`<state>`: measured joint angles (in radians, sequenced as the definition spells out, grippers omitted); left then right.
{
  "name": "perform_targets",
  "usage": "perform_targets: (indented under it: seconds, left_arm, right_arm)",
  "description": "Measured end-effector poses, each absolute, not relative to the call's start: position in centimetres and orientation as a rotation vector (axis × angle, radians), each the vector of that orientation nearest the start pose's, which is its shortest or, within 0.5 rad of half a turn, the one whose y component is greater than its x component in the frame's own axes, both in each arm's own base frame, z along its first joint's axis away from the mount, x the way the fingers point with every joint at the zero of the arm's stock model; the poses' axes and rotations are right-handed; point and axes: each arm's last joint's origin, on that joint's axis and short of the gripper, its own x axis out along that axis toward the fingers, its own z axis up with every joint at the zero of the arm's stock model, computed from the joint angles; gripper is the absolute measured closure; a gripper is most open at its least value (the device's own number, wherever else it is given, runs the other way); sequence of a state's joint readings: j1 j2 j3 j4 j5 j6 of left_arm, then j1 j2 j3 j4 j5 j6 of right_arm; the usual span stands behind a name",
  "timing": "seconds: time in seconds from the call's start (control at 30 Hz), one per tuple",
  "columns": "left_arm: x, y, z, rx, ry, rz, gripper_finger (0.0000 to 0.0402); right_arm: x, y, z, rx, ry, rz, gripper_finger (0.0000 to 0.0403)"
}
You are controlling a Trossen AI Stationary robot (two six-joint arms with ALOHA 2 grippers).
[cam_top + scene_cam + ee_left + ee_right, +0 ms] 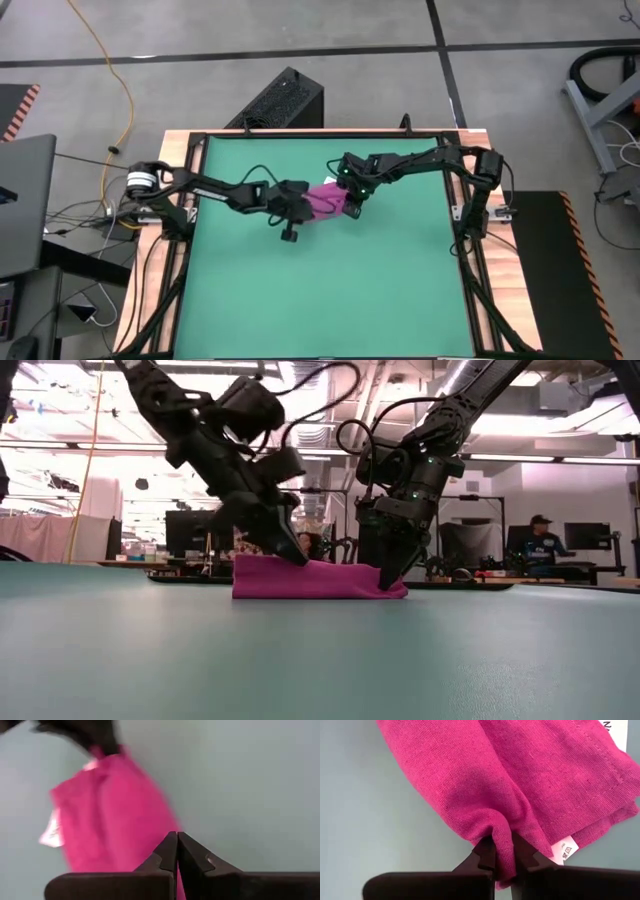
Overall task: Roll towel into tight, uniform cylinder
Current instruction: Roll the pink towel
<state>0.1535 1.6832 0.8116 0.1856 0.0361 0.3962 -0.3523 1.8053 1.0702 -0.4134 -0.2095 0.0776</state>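
Magenta cloth, the towel, lies folded low and flat on the green mat near the mat's far middle, between both arms. It is not yet a cylinder; by my reading the rolling has barely begun. The right gripper pinches a fold at one edge, beside a white tag. The left gripper has its fingers pressed together at the opposite edge; whether cloth is caught there, I cannot tell.
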Motion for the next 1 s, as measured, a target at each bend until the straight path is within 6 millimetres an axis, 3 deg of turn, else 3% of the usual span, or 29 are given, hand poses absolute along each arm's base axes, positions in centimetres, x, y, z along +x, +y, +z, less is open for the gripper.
perform_targets:
  seconds: [0.2,0.4,0.6,0.87,1.0]
  left_arm:
    - [32.0,7.7,14.9,0.246,0.727,0.040,0.0401]
    - [31.6,9.2,14.9,0.198,0.724,0.064,0.0401]
    - [31.6,9.4,14.6,0.164,0.730,0.048,0.0401]
    - [32.3,9.6,10.4,0.114,0.820,0.034,0.0401]
    - [32.2,9.6,10.0,0.101,0.846,0.034,0.0401]
  right_arm:
    - [32.4,-11.3,15.3,0.386,1.099,-0.169,0.0368]
    - [32.4,-11.2,15.3,0.380,1.097,-0.165,0.0368]
    - [32.5,-11.2,15.3,0.375,1.098,-0.167,0.0358]
    - [32.4,-11.2,15.3,0.352,1.101,-0.152,0.0351]
    - [32.4,-11.2,15.3,0.333,1.102,-0.151,0.0351]
